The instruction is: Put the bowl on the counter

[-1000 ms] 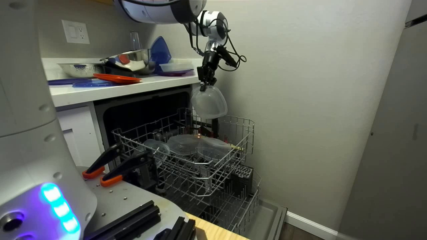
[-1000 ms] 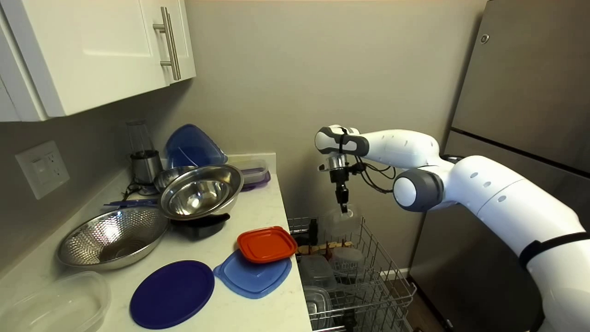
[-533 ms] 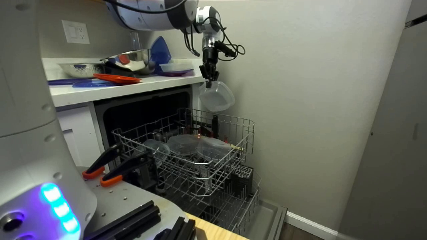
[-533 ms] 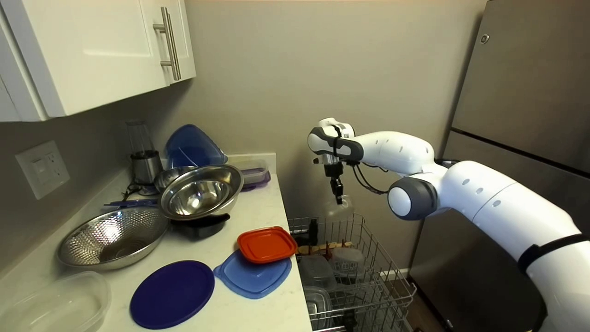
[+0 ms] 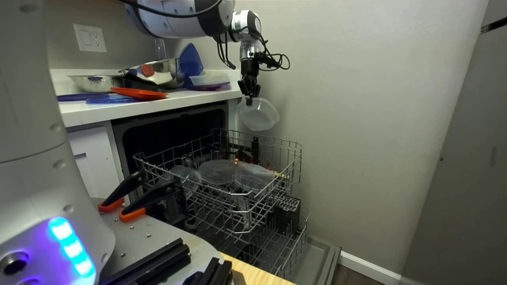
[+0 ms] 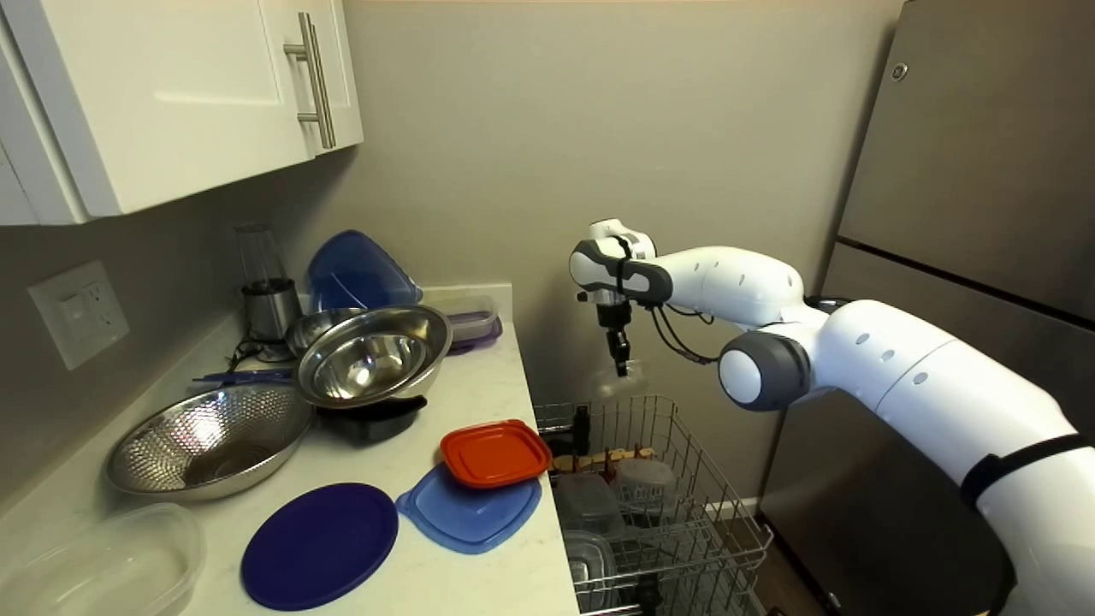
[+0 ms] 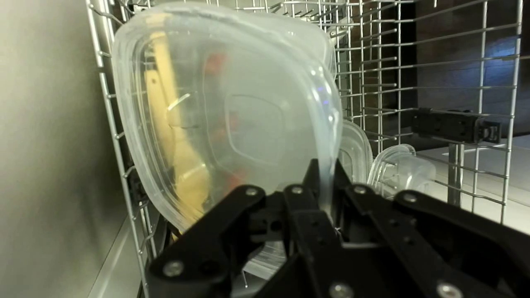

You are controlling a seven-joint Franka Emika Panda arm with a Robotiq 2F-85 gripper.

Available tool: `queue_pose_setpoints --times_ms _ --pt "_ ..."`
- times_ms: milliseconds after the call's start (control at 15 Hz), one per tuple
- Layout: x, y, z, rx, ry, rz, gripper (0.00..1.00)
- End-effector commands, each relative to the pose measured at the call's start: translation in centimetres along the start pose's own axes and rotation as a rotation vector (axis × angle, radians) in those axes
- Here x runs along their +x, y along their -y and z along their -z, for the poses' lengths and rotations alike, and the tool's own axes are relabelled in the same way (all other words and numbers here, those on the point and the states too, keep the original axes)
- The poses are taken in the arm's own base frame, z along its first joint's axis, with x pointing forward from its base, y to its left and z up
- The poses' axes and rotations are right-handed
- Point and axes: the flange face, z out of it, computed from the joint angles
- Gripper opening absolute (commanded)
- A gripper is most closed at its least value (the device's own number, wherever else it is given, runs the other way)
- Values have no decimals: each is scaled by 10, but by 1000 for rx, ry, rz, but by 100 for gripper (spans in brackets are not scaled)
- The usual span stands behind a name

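The bowl (image 5: 259,115) is pale and see-through. It hangs tilted from my gripper (image 5: 249,101) above the wire rack, beside the far end of the counter (image 5: 158,105). It also shows faintly in an exterior view (image 6: 620,385), to the right of the counter's edge (image 6: 470,385). In the wrist view the bowl (image 7: 265,124) fills the middle, its open side turned partly to the camera. My gripper (image 7: 326,169) is shut on the bowl's rim, with one finger on each side of the wall. The bowl is clear of the rack and the counter.
The pulled-out wire dish rack (image 5: 240,211) stands below, with clear containers (image 5: 216,171) in it. On the counter are a red lid (image 6: 494,453), a blue lid (image 6: 470,518), a dark blue lid (image 6: 321,547), a colander (image 6: 210,441) and steel bowls (image 6: 376,364). A wall stands behind.
My gripper has moved sideways with the bowl, at about the same height above the rack, mostly in the first half second. In an exterior view it has shifted slightly toward the counter. The bowl's tilt has changed a little.
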Motion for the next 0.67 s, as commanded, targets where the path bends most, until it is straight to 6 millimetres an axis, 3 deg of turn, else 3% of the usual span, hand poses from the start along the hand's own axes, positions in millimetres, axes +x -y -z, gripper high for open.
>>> queue_pose_setpoints --times_ms 0,333,600 --pt "0 0 0 0 0 0 6" --pt "0 0 0 0 0 0 2" --pt "43 11 8 -83 47 79 2"
